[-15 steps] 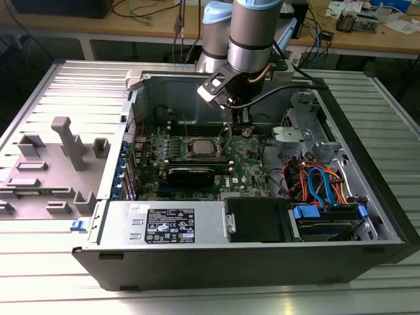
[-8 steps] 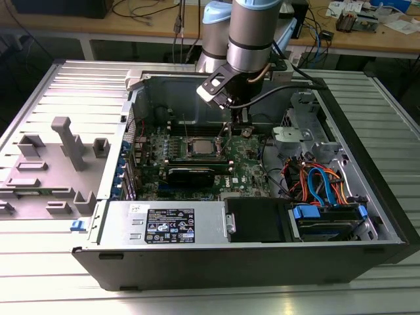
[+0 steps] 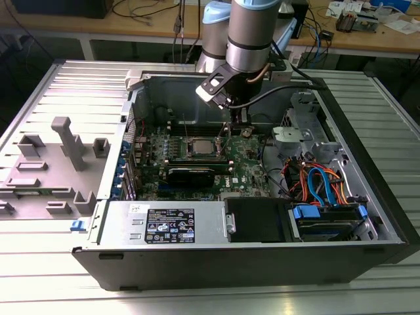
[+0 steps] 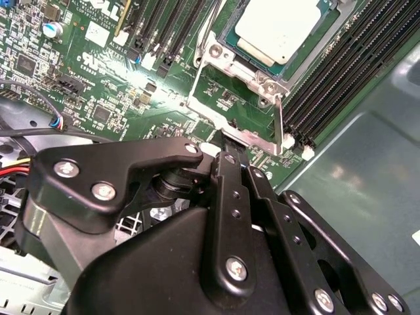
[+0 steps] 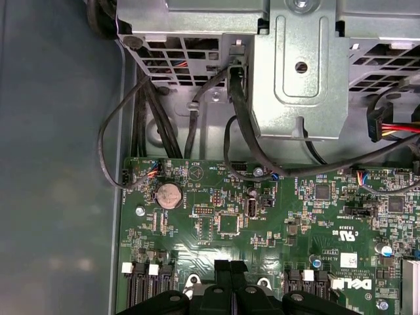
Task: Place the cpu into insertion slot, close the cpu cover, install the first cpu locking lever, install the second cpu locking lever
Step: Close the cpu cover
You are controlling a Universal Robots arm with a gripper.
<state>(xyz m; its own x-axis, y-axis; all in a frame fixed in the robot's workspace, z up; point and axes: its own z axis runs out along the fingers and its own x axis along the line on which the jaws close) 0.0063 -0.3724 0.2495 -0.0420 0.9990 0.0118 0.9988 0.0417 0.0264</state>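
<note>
The cpu (image 4: 283,27), a small square chip with a dull silver top, lies in the insertion slot (image 4: 231,35); in the exterior view the cpu (image 3: 200,146) sits mid-motherboard. The silvery cpu cover (image 4: 220,60) stands open beside the chip. A thin metal locking lever (image 4: 280,119) runs along the frame's side. My gripper (image 4: 235,152) is shut, its black fingertips (image 4: 226,161) right at the frame's near edge plate. In the exterior view the gripper (image 3: 228,131) hangs just to the right of the socket. In the first wrist view the gripper (image 5: 230,279) hovers over the green board.
Long black memory slots (image 4: 341,72) flank the socket. A metal drive cage (image 5: 298,72) and black cables (image 5: 243,131) stand beyond the board. The case holds a power supply (image 3: 167,224) and coloured cables (image 3: 321,180). A grey fixture (image 3: 62,154) lies at the exterior view's left.
</note>
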